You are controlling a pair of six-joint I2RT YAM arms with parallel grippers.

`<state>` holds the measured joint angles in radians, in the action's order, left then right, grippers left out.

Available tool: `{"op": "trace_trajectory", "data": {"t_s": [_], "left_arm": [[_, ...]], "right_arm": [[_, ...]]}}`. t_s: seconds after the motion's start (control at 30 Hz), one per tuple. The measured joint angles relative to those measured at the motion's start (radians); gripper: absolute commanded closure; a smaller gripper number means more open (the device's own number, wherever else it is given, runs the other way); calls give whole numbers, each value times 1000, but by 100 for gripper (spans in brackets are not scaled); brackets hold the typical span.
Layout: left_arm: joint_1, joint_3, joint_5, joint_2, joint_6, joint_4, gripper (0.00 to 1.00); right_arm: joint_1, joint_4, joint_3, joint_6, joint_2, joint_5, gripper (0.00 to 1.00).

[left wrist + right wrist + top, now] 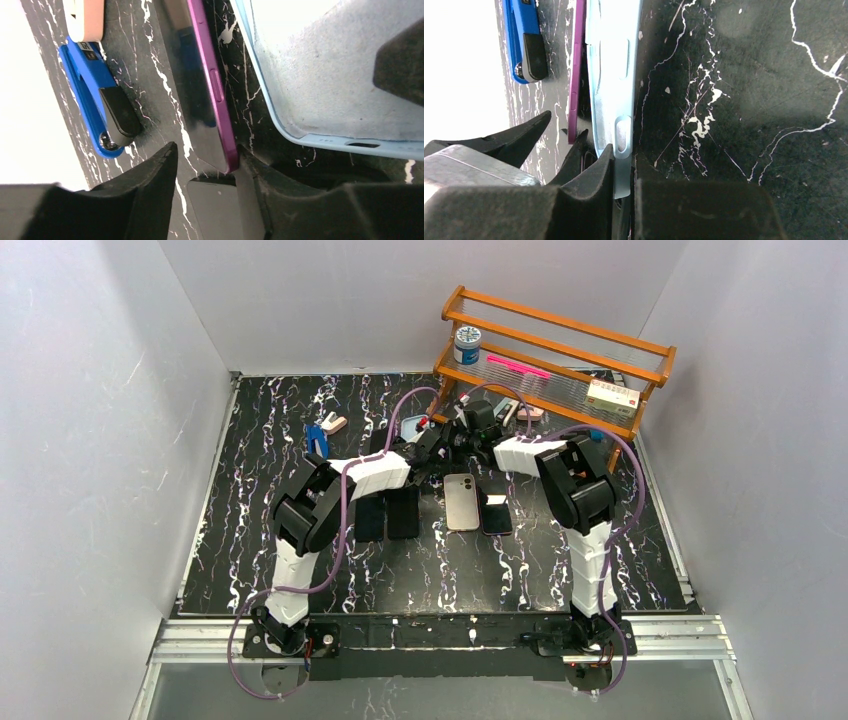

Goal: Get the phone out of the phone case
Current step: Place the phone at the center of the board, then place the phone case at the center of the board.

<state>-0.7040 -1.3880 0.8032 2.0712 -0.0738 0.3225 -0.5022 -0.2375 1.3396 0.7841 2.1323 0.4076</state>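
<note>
The purple phone (221,107) lies outside the light blue case (320,75), side by side with it, both upright over the black marbled table. My left gripper (207,152) is open. Its fingers straddle the phone's near corner, the right finger against the purple edge, the left finger a little apart. My right gripper (624,167) is shut on the rim of the case (611,60); the phone's purple edge (576,60) shows just left of it. In the top view both grippers, left (432,445) and right (462,430), meet below the shelf.
A blue clip (90,85) and a pink item (87,20) lie left of the phone. A silver phone (461,502), a black phone (497,517) and two more dark phones (388,514) lie mid-table. A wooden shelf (555,370) stands at the back right.
</note>
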Motion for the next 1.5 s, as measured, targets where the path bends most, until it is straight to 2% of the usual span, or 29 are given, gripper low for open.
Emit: {"op": "trace_trajectory", "data": {"t_s": [0.23, 0.4, 0.67, 0.87, 1.2, 1.5], "left_arm": [[14, -4, -23, -14, 49, 27, 28], [43, -4, -115, -53, 118, 43, 20], [83, -27, -277, -105, 235, 45, 12], [153, -17, -407, -179, 343, 34, 8], [380, 169, -575, -463, 515, -13, 2], [420, 235, -605, -723, 549, 17, 2]], "right_arm": [[-4, 12, 2, -3, 4, 8, 94], [-5, 34, 25, -3, 18, 15, 92], [-14, 90, 47, -6, 21, 23, 87], [-22, 130, 61, -5, 24, 31, 80], [-37, 186, 91, 1, 37, 14, 67], [-76, 276, 184, -43, 87, -3, 58]]}}
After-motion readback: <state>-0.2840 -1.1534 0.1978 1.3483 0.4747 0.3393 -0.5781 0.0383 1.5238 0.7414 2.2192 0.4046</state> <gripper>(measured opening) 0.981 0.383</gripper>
